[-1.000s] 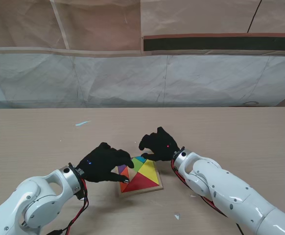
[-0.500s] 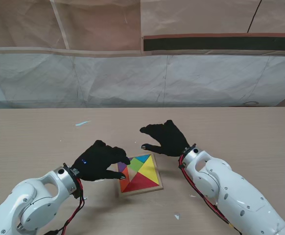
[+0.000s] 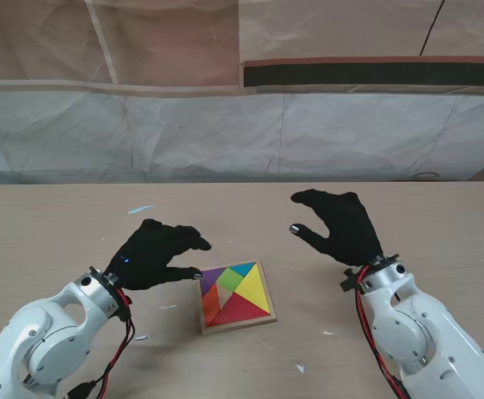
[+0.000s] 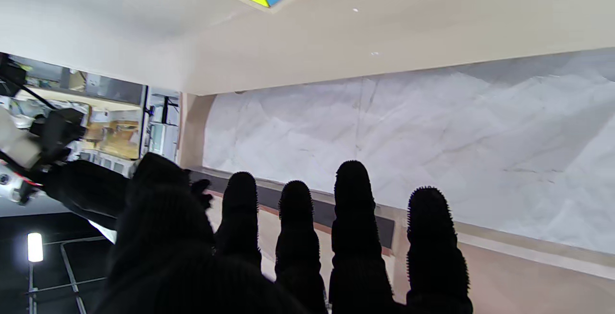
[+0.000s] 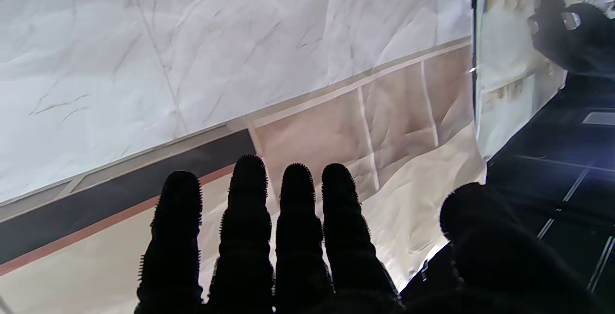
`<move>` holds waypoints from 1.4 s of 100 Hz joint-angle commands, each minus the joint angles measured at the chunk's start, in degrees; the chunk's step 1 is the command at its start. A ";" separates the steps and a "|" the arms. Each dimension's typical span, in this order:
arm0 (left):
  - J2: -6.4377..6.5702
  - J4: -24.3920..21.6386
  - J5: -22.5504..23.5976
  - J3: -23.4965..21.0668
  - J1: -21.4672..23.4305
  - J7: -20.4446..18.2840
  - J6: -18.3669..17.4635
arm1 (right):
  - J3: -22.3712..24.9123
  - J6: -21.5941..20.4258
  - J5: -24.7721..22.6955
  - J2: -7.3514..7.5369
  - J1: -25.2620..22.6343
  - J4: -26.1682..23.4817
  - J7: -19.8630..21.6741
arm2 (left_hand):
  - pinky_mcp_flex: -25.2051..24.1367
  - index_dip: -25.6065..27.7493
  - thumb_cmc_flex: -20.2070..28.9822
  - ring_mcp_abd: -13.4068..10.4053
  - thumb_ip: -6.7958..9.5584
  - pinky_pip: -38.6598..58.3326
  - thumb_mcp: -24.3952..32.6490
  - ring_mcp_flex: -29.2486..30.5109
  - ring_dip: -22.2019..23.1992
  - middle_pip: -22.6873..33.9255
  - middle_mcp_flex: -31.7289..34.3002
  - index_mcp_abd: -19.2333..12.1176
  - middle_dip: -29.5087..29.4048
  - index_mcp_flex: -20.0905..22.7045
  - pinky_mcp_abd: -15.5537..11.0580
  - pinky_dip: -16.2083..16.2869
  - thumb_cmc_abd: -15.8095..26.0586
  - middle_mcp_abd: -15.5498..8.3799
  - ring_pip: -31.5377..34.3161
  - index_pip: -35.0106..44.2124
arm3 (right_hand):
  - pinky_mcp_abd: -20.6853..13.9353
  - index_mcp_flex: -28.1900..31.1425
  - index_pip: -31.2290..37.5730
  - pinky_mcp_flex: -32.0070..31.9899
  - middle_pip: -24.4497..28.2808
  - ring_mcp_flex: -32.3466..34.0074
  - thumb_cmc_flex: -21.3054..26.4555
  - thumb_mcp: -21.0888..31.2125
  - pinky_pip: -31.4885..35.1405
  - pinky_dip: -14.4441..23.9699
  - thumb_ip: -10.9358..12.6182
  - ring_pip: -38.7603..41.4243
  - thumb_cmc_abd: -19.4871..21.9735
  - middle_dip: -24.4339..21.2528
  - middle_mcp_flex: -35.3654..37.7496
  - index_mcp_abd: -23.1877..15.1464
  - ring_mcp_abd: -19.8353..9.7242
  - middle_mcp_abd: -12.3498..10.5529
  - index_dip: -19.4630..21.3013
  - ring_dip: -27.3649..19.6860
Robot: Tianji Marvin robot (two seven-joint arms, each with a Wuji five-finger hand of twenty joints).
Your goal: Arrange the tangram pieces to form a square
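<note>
The tangram pieces (image 3: 236, 294) lie flat, fitted into a colourful square, slightly rotated.

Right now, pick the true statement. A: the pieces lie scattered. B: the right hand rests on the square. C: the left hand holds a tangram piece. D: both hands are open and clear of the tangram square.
D: the left hand and right hand hold nothing, fingers apart, beside the assembled tangram square.

No readable text, label, brand, number or sign appeared in any view: none on the multicoloured square tangram in its wooden tray (image 3: 236, 296), the pale wooden table (image 3: 425, 224), or the crumpled white backdrop sheet (image 3: 225, 133).
</note>
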 commanded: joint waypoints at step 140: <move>-6.04 8.80 -34.52 -1.43 4.92 10.80 16.04 | 1.62 8.17 23.88 -2.97 -3.30 10.15 4.50 | -6.47 -0.50 -2.71 4.18 2.66 -6.51 0.33 -7.73 0.80 -5.45 -3.10 3.10 -0.06 -1.30 2.57 -3.73 4.12 3.32 -3.55 -6.04 | -0.38 1.73 -0.26 4.71 -0.27 2.85 6.23 4.24 1.24 8.38 1.92 3.10 -12.18 3.44 2.53 0.36 1.03 0.90 0.68 3.99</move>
